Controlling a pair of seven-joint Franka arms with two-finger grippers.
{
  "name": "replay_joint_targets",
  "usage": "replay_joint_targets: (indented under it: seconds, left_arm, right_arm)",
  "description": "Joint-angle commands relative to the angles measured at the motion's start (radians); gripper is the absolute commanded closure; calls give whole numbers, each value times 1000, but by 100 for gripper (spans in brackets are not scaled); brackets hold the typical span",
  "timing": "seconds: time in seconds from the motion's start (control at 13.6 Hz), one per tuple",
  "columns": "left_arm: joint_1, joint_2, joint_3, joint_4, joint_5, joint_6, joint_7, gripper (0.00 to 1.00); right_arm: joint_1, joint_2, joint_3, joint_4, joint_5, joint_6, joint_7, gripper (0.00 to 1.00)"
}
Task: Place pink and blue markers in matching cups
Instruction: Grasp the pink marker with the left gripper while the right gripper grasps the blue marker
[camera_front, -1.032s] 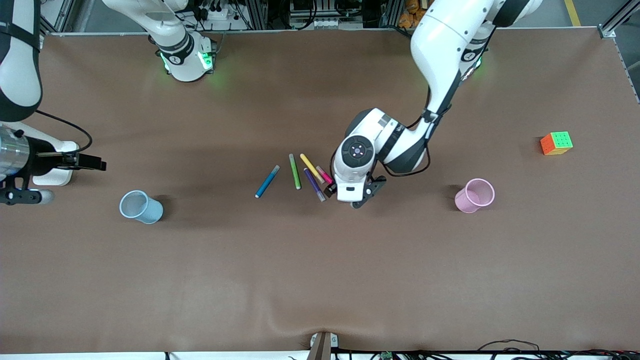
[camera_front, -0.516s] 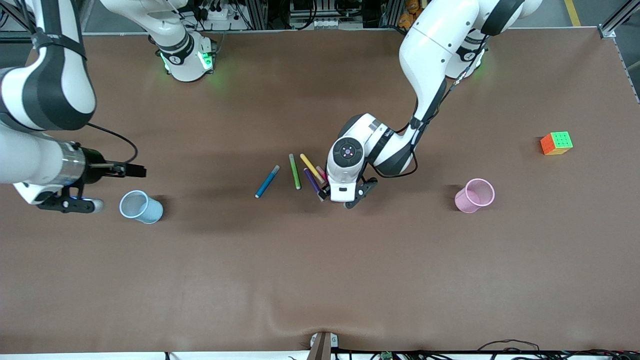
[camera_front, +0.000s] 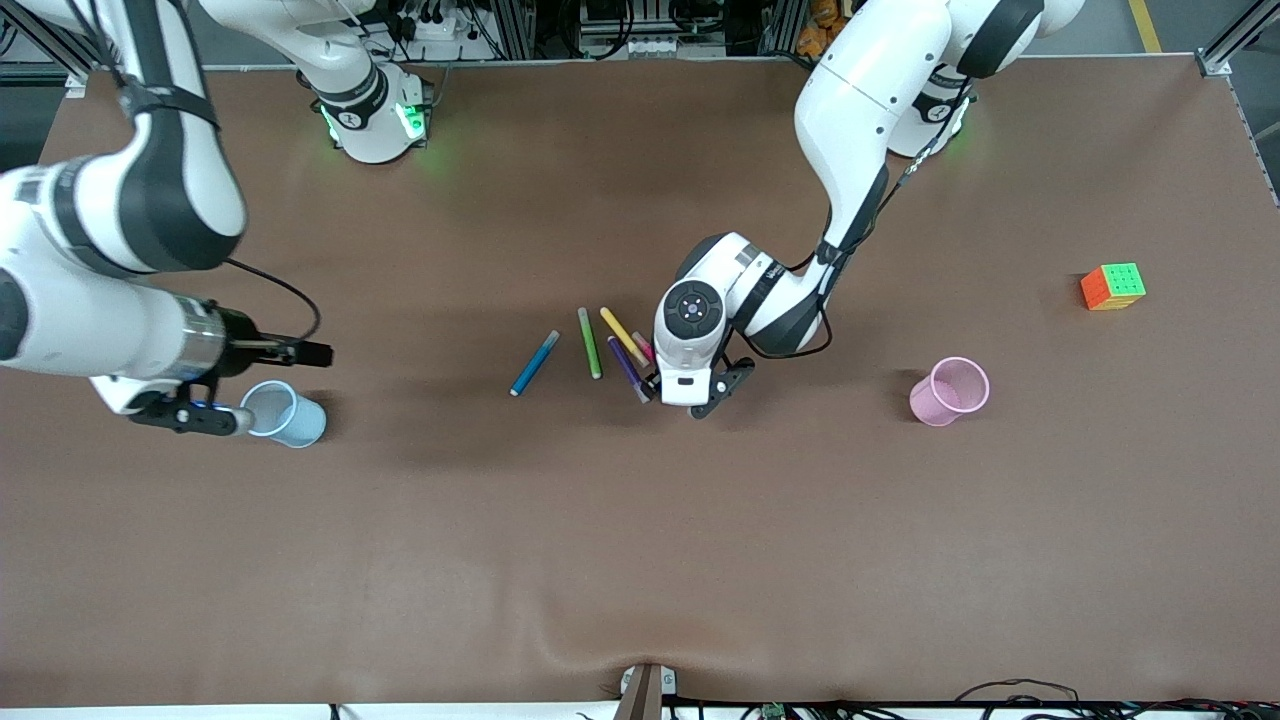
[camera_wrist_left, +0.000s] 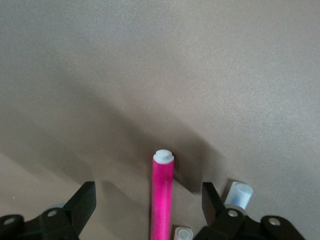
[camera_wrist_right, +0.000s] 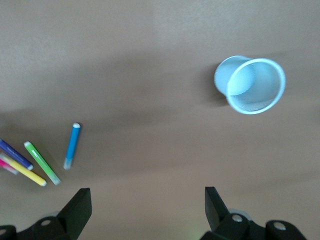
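Observation:
The pink marker (camera_wrist_left: 162, 200) lies between the fingers of my open left gripper (camera_wrist_left: 148, 186), with a gap on each side. In the front view only its end (camera_front: 645, 346) shows, beside my left gripper (camera_front: 686, 385), which is down at the table. The blue marker (camera_front: 535, 362) (camera_wrist_right: 72, 145) lies apart from the others, toward the right arm's end. The blue cup (camera_front: 287, 414) (camera_wrist_right: 251, 85) stands upright at that end. The pink cup (camera_front: 950, 391) stands at the left arm's end. My right gripper (camera_front: 192, 413) (camera_wrist_right: 146, 195) hangs open and empty in the air beside the blue cup.
Green (camera_front: 590, 343), yellow (camera_front: 623, 335) and purple (camera_front: 628, 368) markers lie close by the pink one. Two pale cap ends (camera_wrist_left: 239, 194) show just past my left fingers. A colour cube (camera_front: 1113, 286) sits at the left arm's end of the table.
My right arm has swung in from the table's end and now hangs next to the blue cup. My left gripper has come down toward the table, over the pink marker.

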Motion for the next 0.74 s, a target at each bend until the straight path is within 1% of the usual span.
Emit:
replay_joint_targets:
  seconds: [0.0,0.07,0.22,0.52,0.66]
  left_arm:
    - [-12,13,11,20,19,4,-22,35]
    - [-12,13,11,20,19,4,-22,43]
    - [-12,14,11,20,19,4,-22,56]
    - [-12,14,13,20,19,4,-22,74]
    - [-12,16,13,20,19,4,-22,82]
  right_arm:
    - [63,-6,-3,-27,20,38,119,0]
    - [83,-1,-4,-39,24,46,156,0]
    - [121,-1,-5,-100,24,116,198,0]
    - [190,-1,-5,-172,26,219,305,0]
    - [207,0,-5,-198,26,256,315,0]
